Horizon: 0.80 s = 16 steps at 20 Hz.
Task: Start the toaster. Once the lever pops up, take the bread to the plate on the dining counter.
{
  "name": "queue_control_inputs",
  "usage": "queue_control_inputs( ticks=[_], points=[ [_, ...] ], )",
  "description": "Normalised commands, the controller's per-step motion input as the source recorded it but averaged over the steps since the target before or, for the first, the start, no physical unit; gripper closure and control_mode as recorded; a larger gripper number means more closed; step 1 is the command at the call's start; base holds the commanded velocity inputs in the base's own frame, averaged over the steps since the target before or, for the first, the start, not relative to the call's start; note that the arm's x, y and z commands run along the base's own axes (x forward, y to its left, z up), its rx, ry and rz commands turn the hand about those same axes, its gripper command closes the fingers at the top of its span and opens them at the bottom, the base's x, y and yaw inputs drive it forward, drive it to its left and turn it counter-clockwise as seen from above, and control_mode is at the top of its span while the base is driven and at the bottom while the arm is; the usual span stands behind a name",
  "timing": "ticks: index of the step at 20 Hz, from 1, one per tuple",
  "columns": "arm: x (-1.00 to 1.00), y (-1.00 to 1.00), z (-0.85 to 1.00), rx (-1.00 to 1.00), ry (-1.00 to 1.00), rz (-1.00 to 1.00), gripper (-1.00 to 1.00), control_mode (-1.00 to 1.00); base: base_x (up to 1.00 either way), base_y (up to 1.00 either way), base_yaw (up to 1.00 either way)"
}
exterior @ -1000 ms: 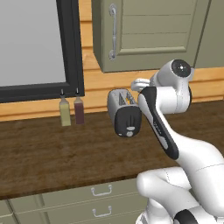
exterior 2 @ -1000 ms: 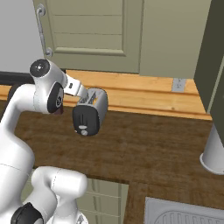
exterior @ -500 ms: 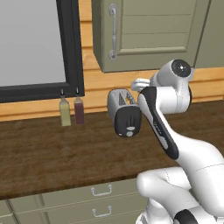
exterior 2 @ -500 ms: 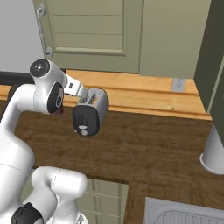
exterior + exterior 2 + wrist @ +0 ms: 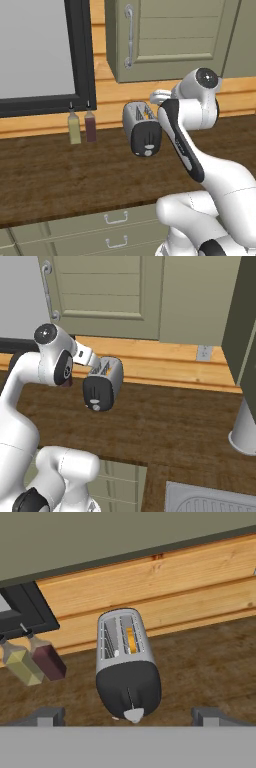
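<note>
The silver toaster [image 5: 122,647] stands on the dark worktop against the wooden back wall, its black end panel [image 5: 129,684] facing me. An orange slice of bread [image 5: 131,640] sits low in one slot. A pale dial [image 5: 133,714] marks the panel's lower end; the lever is too small to make out. My gripper [image 5: 130,717] hovers open above and in front of the toaster, fingertips [image 5: 47,716] wide apart, holding nothing. From the base the toaster [image 5: 142,129] [image 5: 103,385] sits just beyond my hand. The plate and the dining counter are out of view.
Two bottles, one yellow-green [image 5: 74,128] and one dark red [image 5: 90,125], stand left of the toaster under a black-framed window [image 5: 80,55]. Olive wall cabinets [image 5: 165,35] hang above. A white cylinder [image 5: 245,428] and a sink [image 5: 210,501] lie to the right.
</note>
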Motion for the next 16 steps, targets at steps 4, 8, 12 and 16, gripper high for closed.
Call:
queue_control_inputs(
  ticks=[4, 8, 12, 16],
  points=[
    [0.00, 0.00, 0.00, 0.00, 0.00, 0.00, -1.00, -1.00, 0.00, 0.00, 0.00],
    [0.00, 0.00, 0.00, 0.00, 0.00, 0.00, -1.00, -1.00, 0.00, 0.00, 0.00],
    [0.00, 0.00, 0.00, 0.00, 0.00, 0.00, -1.00, -1.00, 0.00, 0.00, 0.00],
    [0.00, 0.00, 0.00, 0.00, 0.00, 0.00, -1.00, -1.00, 0.00, 0.00, 0.00]
  ],
)
